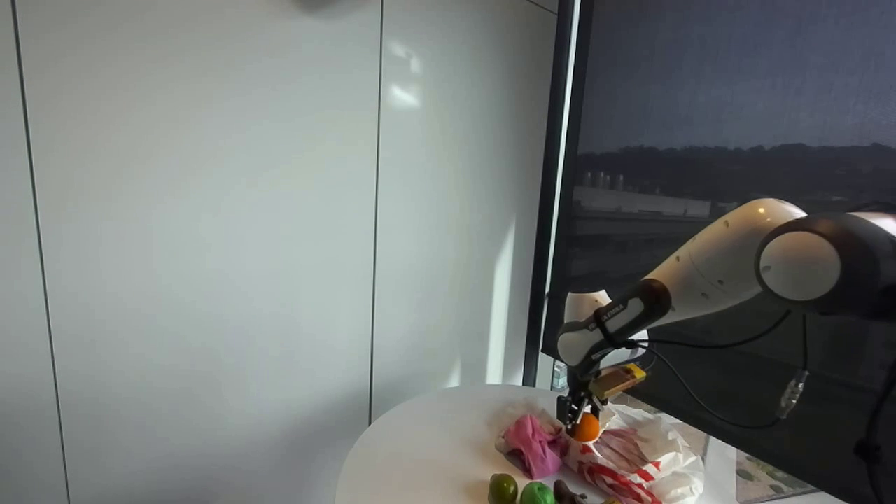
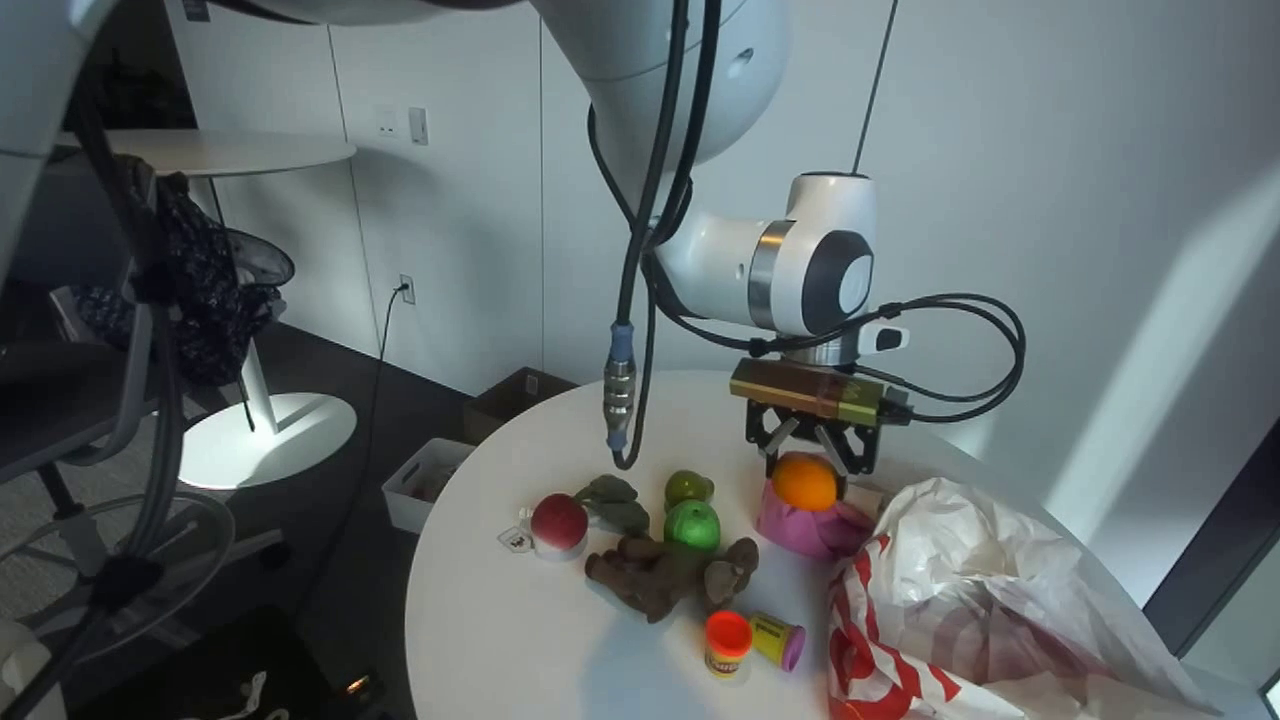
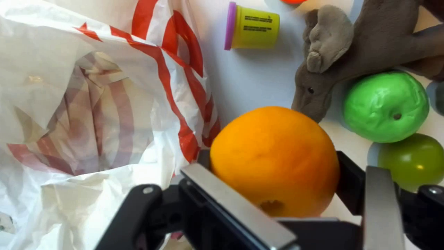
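- The orange (image 3: 274, 159) sits in the gripper (image 3: 277, 172), with the fingers (image 3: 352, 184) against opposite sides of it; they stand about as far apart as the fruit is broad — a hold, by the look of it.
- Progress, as I judge it: the grasp is done, and probably the lift, since the orange looms larger in the wrist view than the fruit beyond it. Letting go is not yet done.
- Just beside the orange, a white bag (image 3: 152, 104) with red print gapes open. The orange is outside its mouth; what the folds may contain I cannot make out.
- A pink cloth (image 2: 808, 530) lies behind and below the orange in an exterior view — whether they touch, I cannot tell.
- Farther off are a bright green fruit (image 3: 385, 107) and a darker green fruit (image 3: 411, 163), with a brown plush animal (image 3: 378, 45) alongside, all outside the grip.
- A yellow tub (image 3: 255, 27) lies on its side near the bag; a tub with a red-orange lid (image 2: 728, 645) stands upright next to it.
- Farthest out on the round white table (image 2: 500, 620): a red ball (image 2: 558, 522) and a greyish-green soft thing (image 2: 615, 505), neither in hand.
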`<state>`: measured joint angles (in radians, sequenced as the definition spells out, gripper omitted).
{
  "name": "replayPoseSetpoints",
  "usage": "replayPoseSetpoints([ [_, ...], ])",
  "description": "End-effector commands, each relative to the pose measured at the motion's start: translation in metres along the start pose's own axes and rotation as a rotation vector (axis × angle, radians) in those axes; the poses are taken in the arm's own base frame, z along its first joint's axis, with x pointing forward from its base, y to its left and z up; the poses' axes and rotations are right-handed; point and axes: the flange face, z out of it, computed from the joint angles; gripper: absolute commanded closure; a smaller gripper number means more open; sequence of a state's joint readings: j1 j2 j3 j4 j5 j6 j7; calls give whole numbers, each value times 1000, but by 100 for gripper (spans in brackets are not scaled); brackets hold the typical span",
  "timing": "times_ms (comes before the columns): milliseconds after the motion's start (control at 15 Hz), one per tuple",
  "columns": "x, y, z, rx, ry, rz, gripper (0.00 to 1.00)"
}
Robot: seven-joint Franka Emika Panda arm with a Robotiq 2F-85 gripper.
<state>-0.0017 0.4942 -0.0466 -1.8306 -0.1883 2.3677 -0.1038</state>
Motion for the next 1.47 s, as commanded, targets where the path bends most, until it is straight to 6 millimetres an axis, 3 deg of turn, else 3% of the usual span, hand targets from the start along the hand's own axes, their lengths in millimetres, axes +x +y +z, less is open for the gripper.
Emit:
replayPoseSetpoints([
  [0,-12,-44,10,-12,52,-94,41],
  [200,4,-81,26,-40,109,-152,41],
  [467,33,-103,35,-64,138,-192,41],
  [867,70,-98,69,-73,120,-199,41],
  [1133,76,-99,106,-69,67,-211,41],
  [1400,82,-102,128,-61,51,-222,41],
])
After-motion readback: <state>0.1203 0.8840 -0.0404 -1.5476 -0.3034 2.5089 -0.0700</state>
